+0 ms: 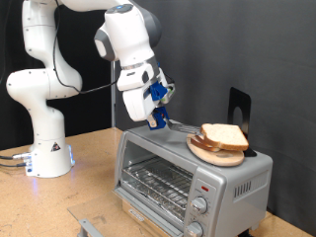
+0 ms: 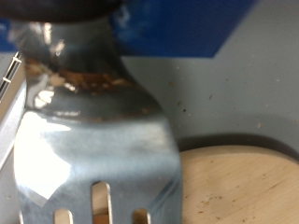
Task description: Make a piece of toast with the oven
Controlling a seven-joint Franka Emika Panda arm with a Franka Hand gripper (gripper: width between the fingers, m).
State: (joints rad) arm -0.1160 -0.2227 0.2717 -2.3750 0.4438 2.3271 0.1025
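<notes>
The silver-grey oven [image 1: 232,183] stands at the exterior view's lower right, its wire rack [image 1: 158,181] showing at the front. On its top lies a round wooden board [image 1: 210,152] with stacked bread slices [image 1: 225,136]; no single slice lies apart. My gripper [image 1: 158,117] hangs just over the oven top, to the exterior view's left of the board, shut on a metal spatula [image 1: 179,126] whose blade points at the board. In the wrist view the slotted spatula blade [image 2: 93,140] fills the picture, its tip out of view past the bottom edge.
Two round knobs [image 1: 200,207] and a red light [image 1: 204,186] sit on the oven's front panel. The arm's white base [image 1: 44,148] stands at the exterior view's left on the wooden table [image 1: 89,173]. A black stand [image 1: 239,107] rises behind the board. A grey flat part [image 1: 87,225] lies at the bottom edge.
</notes>
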